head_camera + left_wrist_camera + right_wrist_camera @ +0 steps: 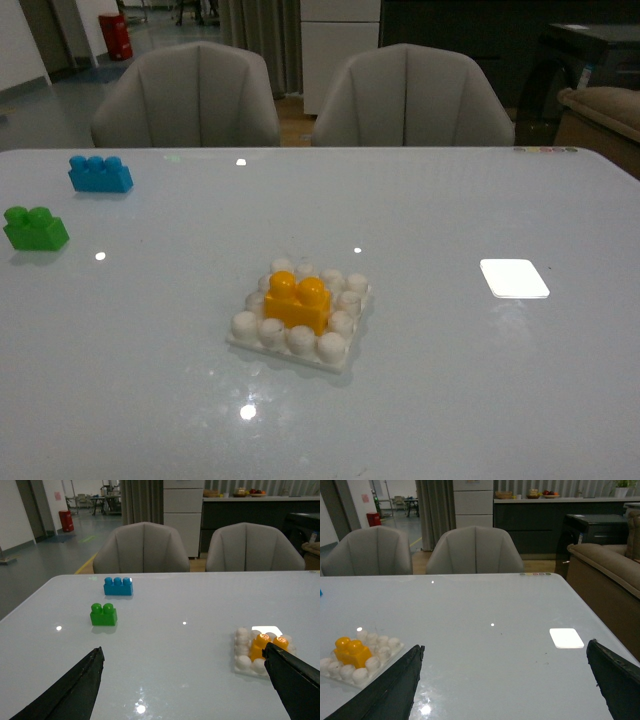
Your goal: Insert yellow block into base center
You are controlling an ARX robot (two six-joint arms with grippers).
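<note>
Front view: yellow block (pixel 297 301) hides base (pixel 300 318) center | both hands spread wide, empty

Yellow block (pixel 297 302): you are seeing one.
Base (pixel 290 352): you are seeing one.
Green brick (pixel 35 228): you are seeing one.
Blue brick (pixel 99 174): you are seeing one.
Chairs (pixel 187 96): you are seeing two.

Glossy table (pixel 450 390), smooth plastic yellow block (pixel 297 303), white plastic base (pixel 338 356)

Dim, soft-focus frames; ceiling-light glare spots on glossy table (pixel 450 400); faint shadows; slight noise.
</note>
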